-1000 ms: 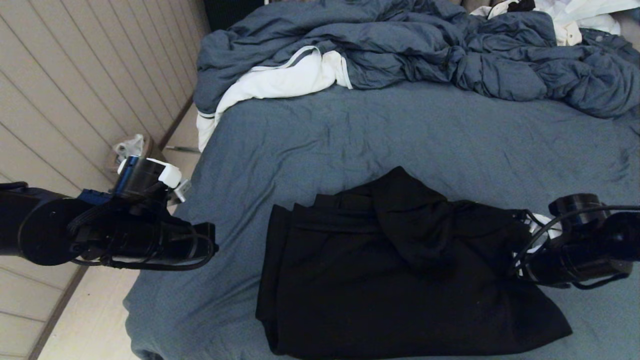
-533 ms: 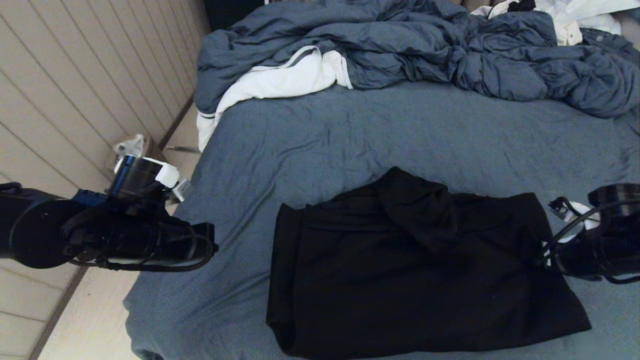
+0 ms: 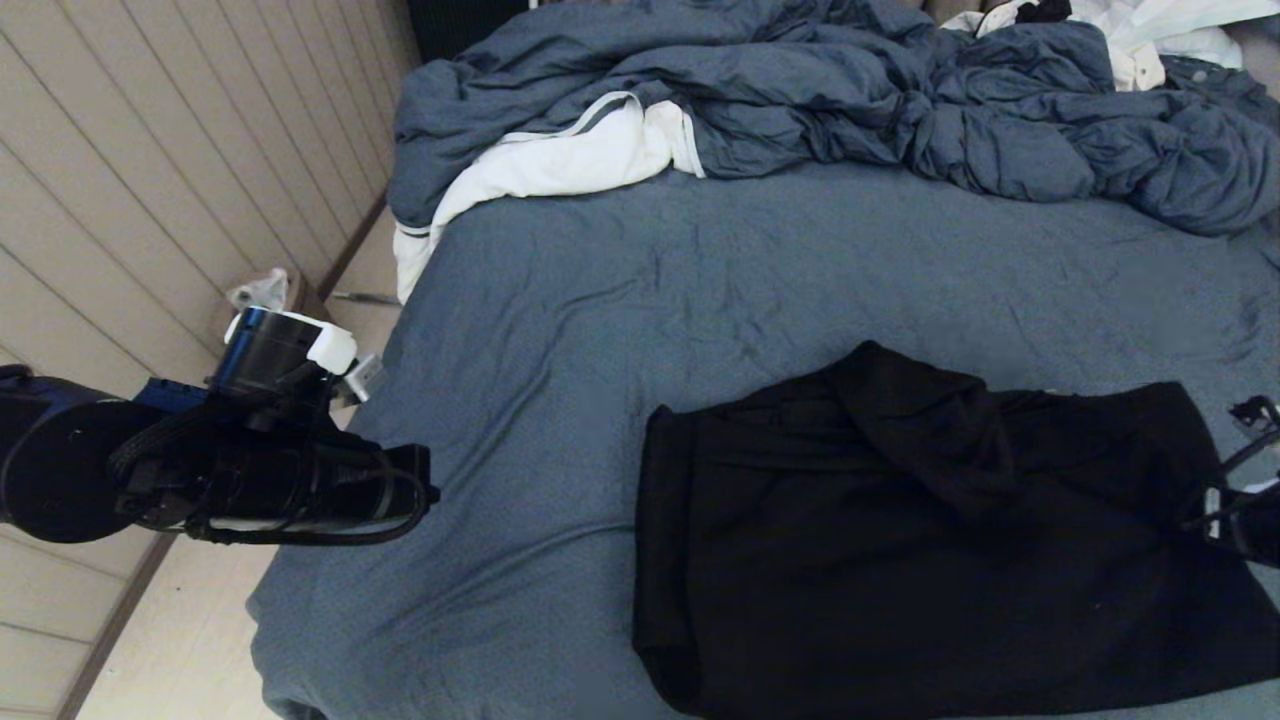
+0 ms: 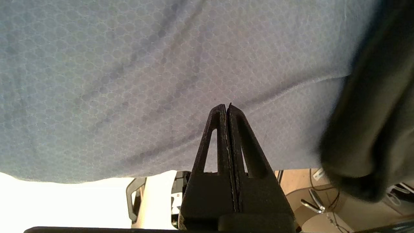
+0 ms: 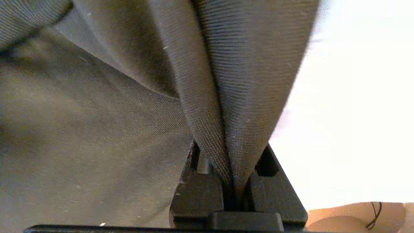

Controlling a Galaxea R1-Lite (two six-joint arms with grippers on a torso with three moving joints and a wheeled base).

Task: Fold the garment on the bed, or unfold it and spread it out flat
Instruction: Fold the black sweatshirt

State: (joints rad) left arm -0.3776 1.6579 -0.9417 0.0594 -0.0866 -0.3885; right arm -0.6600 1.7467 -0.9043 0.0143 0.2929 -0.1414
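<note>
The hoodie [image 3: 930, 540] is lying partly folded on the near right part of the bed [image 3: 700, 270], a dark, roughly rectangular bundle with a loose hump of fabric rising toward the far side in its middle and its near edge reaching the bed's near edge. The right gripper [image 5: 234, 191] is sitting at the hoodie's right edge, almost out of the head view at the right border, and its jaws are clamping a pinched fold of the black fabric, which is fanning out from between them in the right wrist view. The left gripper [image 4: 226, 108] is hovering over bare sheet at the bed's near left side, well apart from the hoodie's left edge, with its fingers [image 4: 237, 129] pressed together and nothing between them; in the left wrist view the dark cloth [image 4: 372, 129] is showing only at one side. The left arm [image 3: 250, 470] is reaching in level from the left. A rumpled duvet [image 3: 850, 90] is lying heaped across the far end of the bed, with a white cloth [image 3: 560, 160] tucked under its left part and hanging over the bed's far left corner.
</note>
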